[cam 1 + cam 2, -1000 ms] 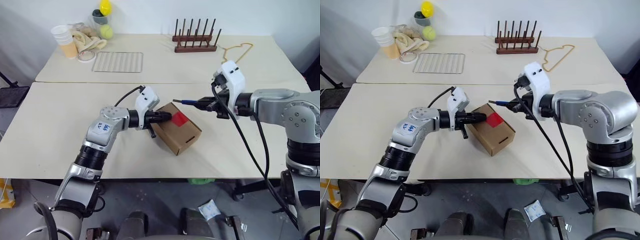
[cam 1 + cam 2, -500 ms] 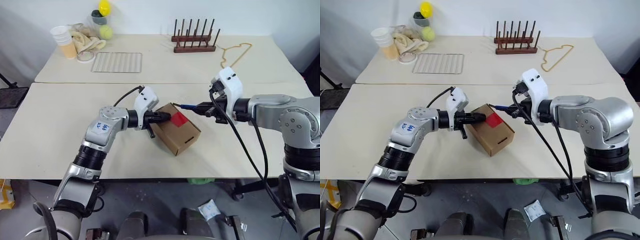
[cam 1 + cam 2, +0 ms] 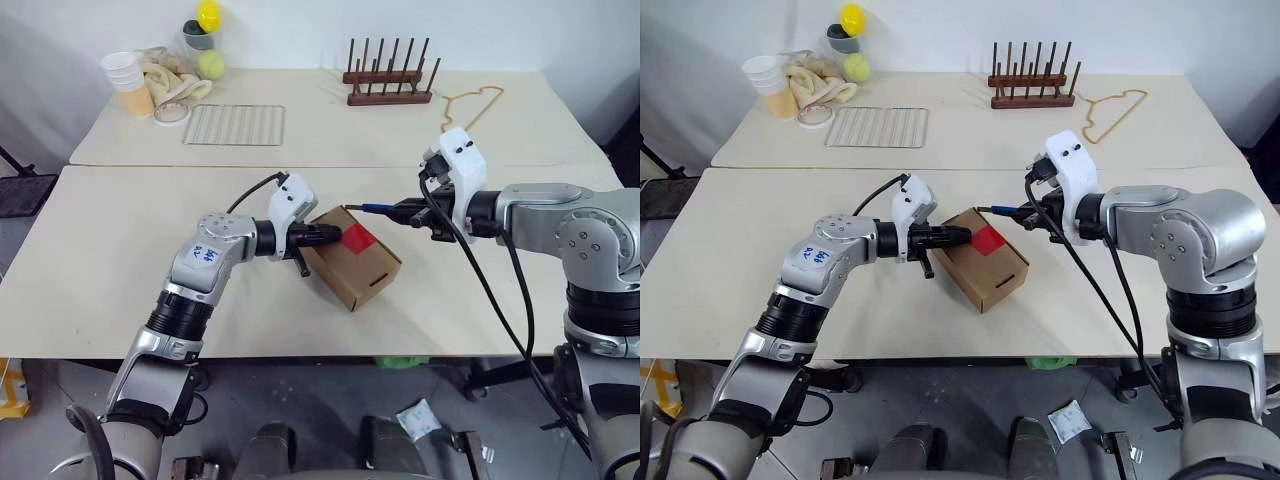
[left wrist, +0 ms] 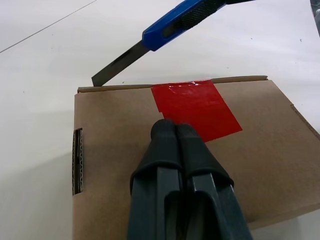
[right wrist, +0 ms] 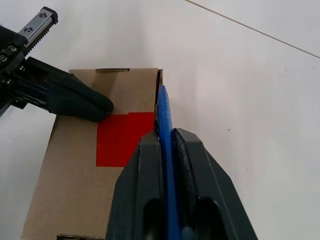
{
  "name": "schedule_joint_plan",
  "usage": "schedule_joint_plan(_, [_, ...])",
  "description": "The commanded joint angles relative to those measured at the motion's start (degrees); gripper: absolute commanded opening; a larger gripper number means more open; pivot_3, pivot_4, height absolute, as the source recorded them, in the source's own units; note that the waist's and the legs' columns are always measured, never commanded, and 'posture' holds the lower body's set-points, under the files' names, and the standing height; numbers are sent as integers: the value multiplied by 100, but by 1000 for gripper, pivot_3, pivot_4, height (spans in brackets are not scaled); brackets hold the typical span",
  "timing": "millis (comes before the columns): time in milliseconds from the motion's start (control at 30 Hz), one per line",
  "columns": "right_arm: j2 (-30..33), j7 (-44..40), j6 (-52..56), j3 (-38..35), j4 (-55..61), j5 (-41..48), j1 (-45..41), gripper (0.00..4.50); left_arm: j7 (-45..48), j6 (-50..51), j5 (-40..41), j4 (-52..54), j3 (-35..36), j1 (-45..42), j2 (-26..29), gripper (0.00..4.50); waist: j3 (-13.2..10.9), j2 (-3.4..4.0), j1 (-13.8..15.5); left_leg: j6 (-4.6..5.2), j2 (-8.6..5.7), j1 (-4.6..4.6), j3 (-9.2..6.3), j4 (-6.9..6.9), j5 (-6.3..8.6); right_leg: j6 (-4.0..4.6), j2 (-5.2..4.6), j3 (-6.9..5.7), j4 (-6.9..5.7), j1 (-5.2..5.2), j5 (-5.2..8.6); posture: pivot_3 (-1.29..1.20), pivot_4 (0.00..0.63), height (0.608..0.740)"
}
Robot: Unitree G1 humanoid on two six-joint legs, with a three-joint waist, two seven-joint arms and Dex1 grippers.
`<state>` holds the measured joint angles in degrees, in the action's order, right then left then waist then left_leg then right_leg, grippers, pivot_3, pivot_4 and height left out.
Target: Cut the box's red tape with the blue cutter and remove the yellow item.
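The small brown cardboard box sits near the middle of the front beige table, closer to its front edge, flaps down. My left gripper, fingers pressed together and holding nothing, rests its tips on the box top at the edge of the square red tape. My right gripper clamps the slim blue cutter, its grey blade hovering just beside the box's far edge.
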<state>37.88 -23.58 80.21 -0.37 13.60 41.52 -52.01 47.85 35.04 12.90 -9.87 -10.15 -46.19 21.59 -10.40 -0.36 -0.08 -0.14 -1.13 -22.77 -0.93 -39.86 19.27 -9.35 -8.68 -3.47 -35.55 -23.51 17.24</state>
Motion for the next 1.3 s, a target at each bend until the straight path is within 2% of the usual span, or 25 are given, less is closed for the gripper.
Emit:
schedule_joint_plan(33, [-15,-38,-55,-194,133,-49,-86,77,64,87,-45,46,-119,149,32,0,0,0,-1,0,0,0,0,0,0,0,0,0,0,0,0,0,150,740])
schedule_joint_plan(200, [223,-138,-293,-211,-123,-263,-268,77,86,97,-53,58,-136,150,52,0,0,0,3,0,-1,0,1,0,0,0,0,1,0,0,0,0,150,740])
schedule_joint_plan(867, [-185,-130,192,-250,421,-91,-13,77,125,124,-58,58,-162,130,40,0,0,1,2,0,-1,2,0,0,0,0,0,1,-5,0,0,0,150,740])
schedule_joint_plan(1300, [-215,-60,165,-335,403,-188,26,77,124,169,-51,99,-158,148,56,0,1,1,2,0,-1,3,0,0,0,0,-1,1,-6,0,0,0,150,740])
